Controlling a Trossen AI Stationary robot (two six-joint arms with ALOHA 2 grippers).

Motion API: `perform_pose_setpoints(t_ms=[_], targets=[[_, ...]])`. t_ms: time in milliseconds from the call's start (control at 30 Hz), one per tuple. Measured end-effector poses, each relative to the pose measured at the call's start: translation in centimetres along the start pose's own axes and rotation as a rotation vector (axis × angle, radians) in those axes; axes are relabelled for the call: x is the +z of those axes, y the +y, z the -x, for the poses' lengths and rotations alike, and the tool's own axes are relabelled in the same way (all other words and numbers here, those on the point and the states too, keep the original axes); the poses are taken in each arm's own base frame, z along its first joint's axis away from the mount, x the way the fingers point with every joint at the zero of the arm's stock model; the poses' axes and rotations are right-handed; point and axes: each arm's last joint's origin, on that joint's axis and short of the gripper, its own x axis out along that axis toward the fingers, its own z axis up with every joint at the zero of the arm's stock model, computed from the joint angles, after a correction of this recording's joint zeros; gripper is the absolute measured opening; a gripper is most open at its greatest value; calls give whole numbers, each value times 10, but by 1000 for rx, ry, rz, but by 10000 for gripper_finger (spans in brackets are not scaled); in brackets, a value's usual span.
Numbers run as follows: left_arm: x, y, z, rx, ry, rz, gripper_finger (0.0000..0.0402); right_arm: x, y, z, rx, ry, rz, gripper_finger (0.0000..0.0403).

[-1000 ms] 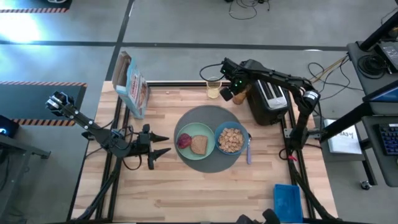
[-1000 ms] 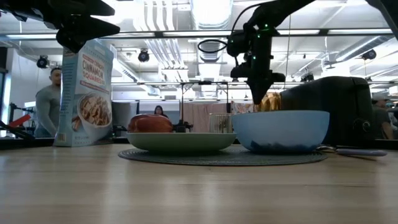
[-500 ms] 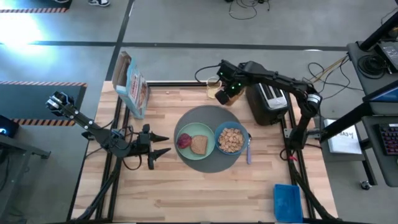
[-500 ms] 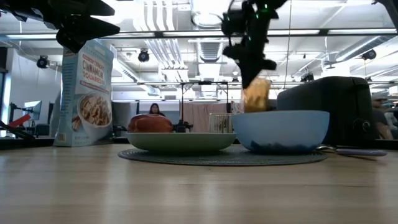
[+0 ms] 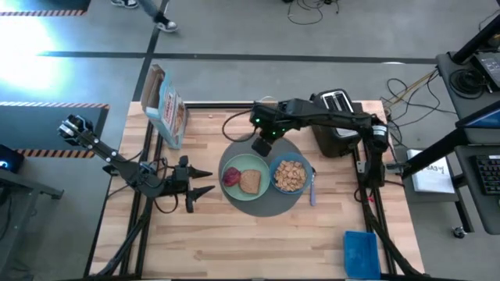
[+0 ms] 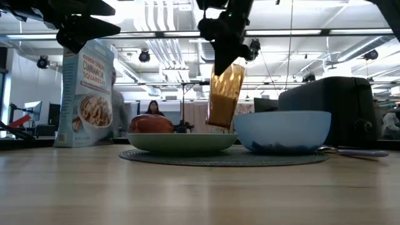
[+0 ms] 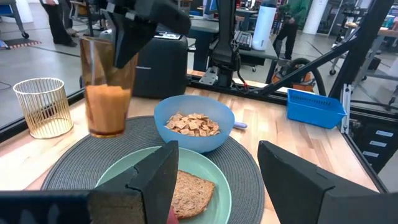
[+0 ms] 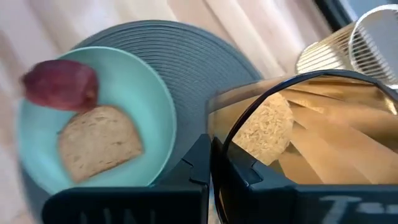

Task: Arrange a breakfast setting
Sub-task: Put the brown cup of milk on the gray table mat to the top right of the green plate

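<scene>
My right gripper [image 5: 261, 144] is clamped on the rim of the amber glass [image 6: 225, 95], which hangs tilted in the air at upper centre of the low view, above the far edge of the mat [image 5: 291, 199]. On the mat I see the plate [image 5: 246, 195] with toast [image 5: 250, 181] and a red piece [image 5: 232, 176], and the bowl [image 5: 291, 175] of cereal just right of it. My left gripper [image 5: 205, 183] waits at left of the plate, fingers apart and holding nothing.

Overhead, table-level and both wrist cameras all share the round dark-grey mat [image 5: 275, 204].
</scene>
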Motion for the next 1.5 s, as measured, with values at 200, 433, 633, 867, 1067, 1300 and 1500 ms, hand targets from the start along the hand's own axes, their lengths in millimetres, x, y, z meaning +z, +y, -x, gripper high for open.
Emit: perform_pose_setpoints(t_ms=[200,433,633,867,1067,1300,1500], targets=[[0,0,0,-2,-1,7,205,11,2,-14,-67,42,34,8],[0,0,0,-11,2,27,205,11,6,-45,-102,222,75,8],[0,0,0,-11,3,26,205,14,7,-54,-116,255,91,8],[0,0,0,-11,4,25,205,17,8,-45,-103,221,90,8],[0,0,0,-11,5,21,205,16,7,-41,-95,213,81,8],[0,0,0,-10,6,20,205,18,9,-42,-60,206,83,9],[-1,0,0,-9,9,17,205,20,10,-43,-55,176,85,9]])
